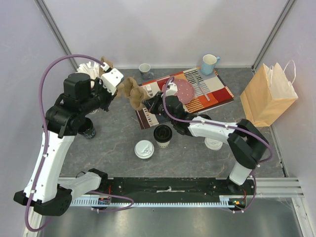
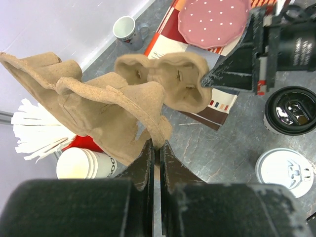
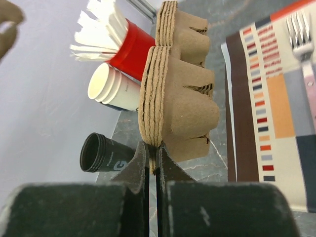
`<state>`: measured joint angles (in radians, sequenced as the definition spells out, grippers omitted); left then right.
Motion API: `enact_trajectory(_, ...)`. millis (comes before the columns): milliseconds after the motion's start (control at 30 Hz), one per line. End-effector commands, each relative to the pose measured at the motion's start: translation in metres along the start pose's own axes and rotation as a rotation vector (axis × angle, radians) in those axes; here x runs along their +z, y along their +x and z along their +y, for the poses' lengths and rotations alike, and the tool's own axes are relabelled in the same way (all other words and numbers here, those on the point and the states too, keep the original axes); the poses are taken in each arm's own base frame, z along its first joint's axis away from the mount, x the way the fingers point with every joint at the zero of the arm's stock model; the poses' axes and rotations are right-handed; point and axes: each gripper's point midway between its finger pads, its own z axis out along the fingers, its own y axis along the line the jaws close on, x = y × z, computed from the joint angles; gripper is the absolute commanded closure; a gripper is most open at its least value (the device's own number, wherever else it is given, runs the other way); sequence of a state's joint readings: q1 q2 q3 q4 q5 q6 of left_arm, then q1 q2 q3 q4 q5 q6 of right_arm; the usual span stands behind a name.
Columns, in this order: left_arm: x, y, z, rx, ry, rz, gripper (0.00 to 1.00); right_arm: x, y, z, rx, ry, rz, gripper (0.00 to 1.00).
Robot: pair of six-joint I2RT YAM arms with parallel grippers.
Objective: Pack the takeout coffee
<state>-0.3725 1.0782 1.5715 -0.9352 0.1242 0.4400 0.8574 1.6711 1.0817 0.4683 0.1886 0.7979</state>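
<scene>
The cream cup with a black lid (image 1: pixel 162 134) and the black cup with a white lid (image 1: pixel 144 149) stand upright side by side on the table; both also show in the left wrist view (image 2: pixel 291 109) (image 2: pixel 285 170). My left gripper (image 1: pixel 124 88) is shut on the rim of a brown pulp cup carrier (image 2: pixel 108 108), held in the air. My right gripper (image 1: pixel 151 101) is shut on the edge of a stack of pulp carriers (image 3: pixel 173 84) between my two grippers. The two carrier pieces are slightly apart.
A brown paper bag (image 1: pixel 269 94) stands at the right. A striped placemat (image 1: pixel 217 94) holds a pink plate (image 1: pixel 183 90) and a fork (image 1: pixel 201 84). A blue mug (image 1: pixel 209 63), a grey mug (image 1: pixel 144 70), a red cup (image 3: pixel 131 49) and stacked lidless cups (image 3: pixel 111 86) (image 3: pixel 101 153) stand behind.
</scene>
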Motion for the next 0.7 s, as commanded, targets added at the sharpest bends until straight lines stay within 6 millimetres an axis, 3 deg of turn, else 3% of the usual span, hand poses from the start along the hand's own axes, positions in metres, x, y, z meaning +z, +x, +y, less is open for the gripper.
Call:
enact_trajectory(0, -0.003, -0.010, 0.012, 0.040, -0.050, -0.026, 0.98, 0.027, -0.016, 0.034, 0.215, -0.104, -0.078, 1.00)
enact_trajectory(67, -0.007, -0.019, 0.015, 0.036, -0.055, -0.048, 0.98, 0.043, -0.001, 0.018, 0.383, -0.063, -0.085, 1.00)
enact_trajectory(100, -0.008, -0.022, 0.016, 0.036, -0.058, -0.057, 0.98, 0.050, -0.003, 0.022, 0.439, -0.076, -0.099, 1.00)
enact_trajectory(133, -0.011, -0.026, 0.017, 0.034, -0.061, -0.070, 0.98, 0.062, 0.014, 0.010, 0.483, -0.047, -0.075, 1.00)
enact_trajectory(200, -0.014, -0.028, 0.016, 0.034, -0.061, -0.081, 0.98, 0.077, 0.019, 0.016, 0.585, -0.041, -0.060, 1.00)
enact_trajectory(233, -0.015, -0.028, 0.016, 0.036, -0.060, -0.079, 0.98, 0.086, 0.037, 0.004, 0.609, -0.006, -0.043, 1.00)
enact_trajectory(267, -0.016, -0.028, 0.016, 0.038, -0.062, -0.082, 0.98, 0.090, 0.039, 0.000, 0.679, 0.008, -0.063, 1.00)
enact_trajectory(367, -0.019, -0.027, 0.016, 0.043, -0.067, -0.083, 0.98, 0.102, 0.057, -0.025, 0.776, 0.073, -0.084, 1.00)
enact_trajectory(500, -0.021, -0.026, 0.016, 0.049, -0.068, -0.082, 0.98, 0.116, 0.068, -0.028, 0.787, 0.104, -0.078, 1.00)
enact_trajectory(600, -0.021, -0.025, 0.016, 0.053, -0.071, -0.077, 0.98, 0.123, 0.078, -0.033, 0.799, 0.127, -0.061, 0.85)
enact_trajectory(667, -0.022, -0.026, 0.018, 0.057, -0.077, -0.079, 0.98, 0.124, 0.082, -0.030, 0.794, 0.131, -0.044, 0.81)
